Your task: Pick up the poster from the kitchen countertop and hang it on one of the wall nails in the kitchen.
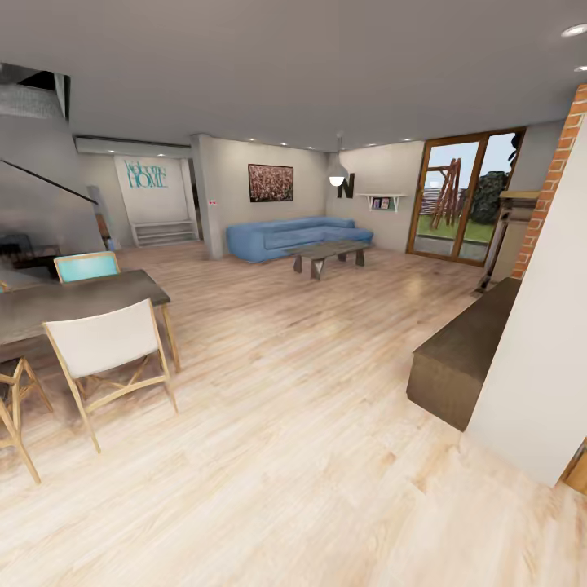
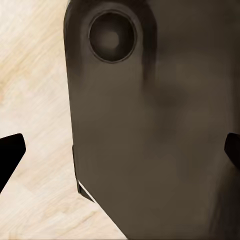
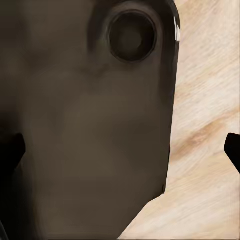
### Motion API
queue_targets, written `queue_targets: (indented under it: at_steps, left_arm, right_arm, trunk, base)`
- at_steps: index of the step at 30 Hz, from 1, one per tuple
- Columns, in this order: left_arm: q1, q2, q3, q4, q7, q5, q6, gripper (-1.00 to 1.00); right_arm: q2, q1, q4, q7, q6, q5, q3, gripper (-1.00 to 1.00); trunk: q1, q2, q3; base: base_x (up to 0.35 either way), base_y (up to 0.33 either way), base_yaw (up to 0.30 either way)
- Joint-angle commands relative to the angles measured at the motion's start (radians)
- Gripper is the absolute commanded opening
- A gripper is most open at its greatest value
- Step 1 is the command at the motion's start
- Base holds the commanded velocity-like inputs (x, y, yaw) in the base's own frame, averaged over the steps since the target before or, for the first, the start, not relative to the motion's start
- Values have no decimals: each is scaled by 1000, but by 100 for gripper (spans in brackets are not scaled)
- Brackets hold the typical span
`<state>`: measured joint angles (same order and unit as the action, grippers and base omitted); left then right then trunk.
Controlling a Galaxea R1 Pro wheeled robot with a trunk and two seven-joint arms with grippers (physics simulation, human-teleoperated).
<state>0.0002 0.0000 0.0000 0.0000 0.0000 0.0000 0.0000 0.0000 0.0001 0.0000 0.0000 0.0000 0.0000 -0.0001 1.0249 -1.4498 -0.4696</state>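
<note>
Left gripper (image 2: 120,150): fingertips sit wide apart at the two edges of the left wrist view, jaws spread, nothing held. Right gripper (image 3: 120,150): likewise spread, nothing between its fingertips. Both hang close beside a dark grey-brown body panel (image 2: 150,140) of the robot, with pale wood floor (image 2: 35,85) beyond.

From the head view, the robot faces an open living room. A dark brown dining table (image 1: 73,302) with a white chair (image 1: 106,346) and a teal chair (image 1: 86,267) stands at left. A blue sofa (image 1: 285,236) and low coffee table (image 1: 330,254) lie ahead, under a wide reddish picture (image 1: 271,183). Teal wall lettering (image 1: 147,174) marks the far left wall. A dark low cabinet (image 1: 461,350) adjoins a white wall at right.

Poster, countertop and nails: location and orientation cannot be told.
</note>
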Motion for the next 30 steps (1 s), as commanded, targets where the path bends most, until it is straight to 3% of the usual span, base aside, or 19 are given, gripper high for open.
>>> queue_targets:
  at_steps: [1, 11, 19, 21, 24, 30]
  left_arm:
    - [6, 6, -1, -6, 1, -6, -6, 100]
    - [46, -4, -6, -61, 0, -6, -62, 100]
    - [46, -4, -6, -106, 0, -6, -83, 100]
    - [44, -16, -8, -118, -1, -6, -72, 100]
    - [47, -29, -5, -134, 1, -5, -55, 100]
    - [49, 4, 9, -168, -2, 2, -21, 100]
  right_arm:
    - [-6, -6, -6, -6, -6, 1, 5, 100]
    - [-60, -32, -63, -40, -62, 2, 5, 100]
    - [-60, -32, -108, -40, -98, 2, 5, 100]
    - [-49, -38, -119, -29, -86, 1, 3, 100]
    - [-58, -55, -136, -12, -70, -6, -6, 100]
    - [-89, -89, -170, -2, -36, -11, -11, 100]
  trunk:
    - [0, 0, 0]
    - [0, 0, 0]
    - [0, 0, 0]
    - [0, 0, 0]
    - [0, 0, 0]
    - [0, 0, 0]
  base:
    - [0, 0, 0]
    - [0, 0, 0]
    - [0, 0, 0]
    - [0, 0, 0]
    - [0, 0, 0]
    - [0, 0, 0]
